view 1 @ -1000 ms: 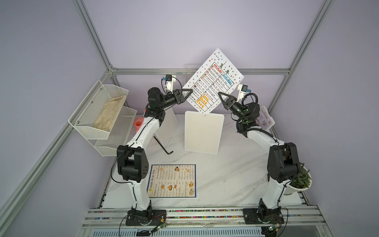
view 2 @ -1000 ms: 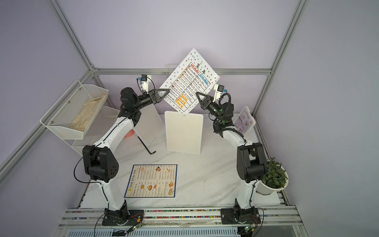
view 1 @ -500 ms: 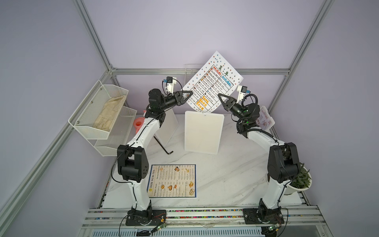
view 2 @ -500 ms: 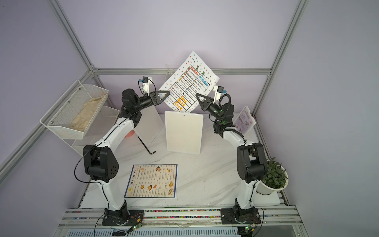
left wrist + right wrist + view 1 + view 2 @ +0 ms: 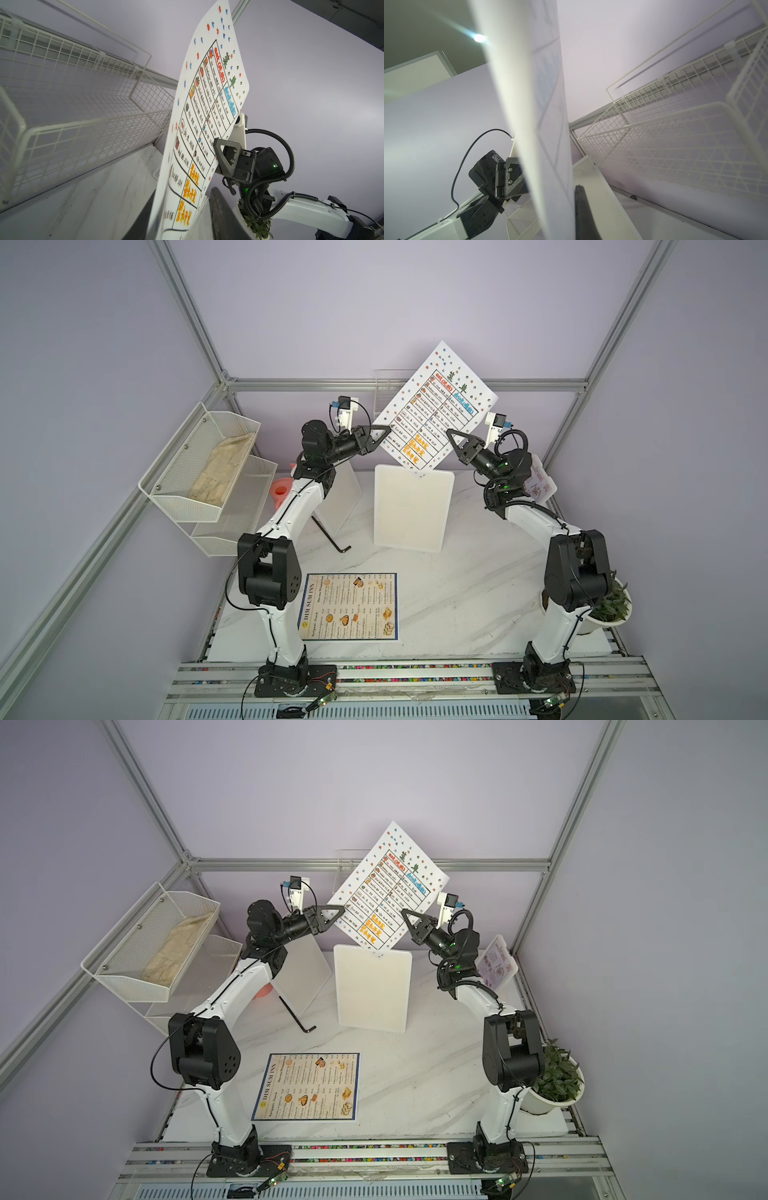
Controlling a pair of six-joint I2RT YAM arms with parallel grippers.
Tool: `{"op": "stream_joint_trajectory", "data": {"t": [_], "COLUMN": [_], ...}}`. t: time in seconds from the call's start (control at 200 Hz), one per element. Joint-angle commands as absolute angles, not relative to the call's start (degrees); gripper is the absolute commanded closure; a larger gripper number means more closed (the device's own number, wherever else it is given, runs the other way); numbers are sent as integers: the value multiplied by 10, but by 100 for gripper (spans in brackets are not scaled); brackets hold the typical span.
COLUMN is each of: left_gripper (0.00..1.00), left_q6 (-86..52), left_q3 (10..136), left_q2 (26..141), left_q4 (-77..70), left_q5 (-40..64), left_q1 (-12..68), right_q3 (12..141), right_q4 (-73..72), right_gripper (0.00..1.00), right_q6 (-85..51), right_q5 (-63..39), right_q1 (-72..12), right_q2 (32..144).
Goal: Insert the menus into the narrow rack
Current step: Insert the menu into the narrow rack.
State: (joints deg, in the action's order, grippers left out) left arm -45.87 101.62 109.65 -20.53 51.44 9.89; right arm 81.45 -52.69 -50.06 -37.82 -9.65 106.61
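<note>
Hanging tilted in mid-air over the back of the table (image 5: 478,572), the white dotted table sheet (image 5: 436,406) (image 5: 390,886) is seen between the two arms, one corner up, one corner down. Right gripper (image 5: 451,434) (image 5: 405,913): jaws are clamped flat on the sheet's lower right edge; this is shown clearly in the left wrist view, one dark finger (image 5: 228,142) pressed on the printed face. Left gripper (image 5: 384,431) (image 5: 340,910): tips are placed at the sheet's opposite edge, jaws partly apart with the paper running between them; whether the pads touch it cannot be told. In the right wrist view only the sheet's blank back is seen, with the left gripper's body half hidden behind it.

The narrow rack (image 5: 384,391) (image 5: 345,869), white wire, is set at the back wall, just behind the sheet and partly covered by it in both top views. The sheet is not in it.

The DIM SUM INN menu (image 5: 349,605) (image 5: 307,1085) is laid flat on the table's front, between the arm bases, well apart from both grippers. The Special Menu card (image 5: 540,485) (image 5: 496,963) is leaned at the right wall, behind the right arm.

Also noted: white board (image 5: 409,510) under the sheet's low corner, black hex key (image 5: 332,537) beside it, wire shelf (image 5: 178,460) with a cloth (image 5: 224,464) at left, potted plant (image 5: 609,605) at right front.
</note>
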Motion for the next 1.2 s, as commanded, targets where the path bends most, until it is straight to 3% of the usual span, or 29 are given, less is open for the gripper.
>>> {"op": "stream_joint_trajectory", "data": {"t": [0.0, 0.435, 0.795, 1.195], "left_gripper": [62, 61, 54, 58], "left_q6": [-448, -448, -446, -442], "left_q3": [1019, 1017, 1014, 1005], "left_q2": [1090, 1092, 1091, 1089], "left_q4": [-214, -214, -212, -210], "left_q5": [526, 531, 534, 542], "left_q1": [105, 106, 107, 107], "right_q3": [820, 817, 813, 813], "right_q4": [-550, -559, -584, -589], "right_gripper": [100, 100, 100, 100], "right_q6": [-498, -503, -522, -534], "right_q5": [-394, -424, -449, -475], "right_q1": [-93, -82, -76, -69], "right_q2": [1057, 1053, 1053, 1058]}}
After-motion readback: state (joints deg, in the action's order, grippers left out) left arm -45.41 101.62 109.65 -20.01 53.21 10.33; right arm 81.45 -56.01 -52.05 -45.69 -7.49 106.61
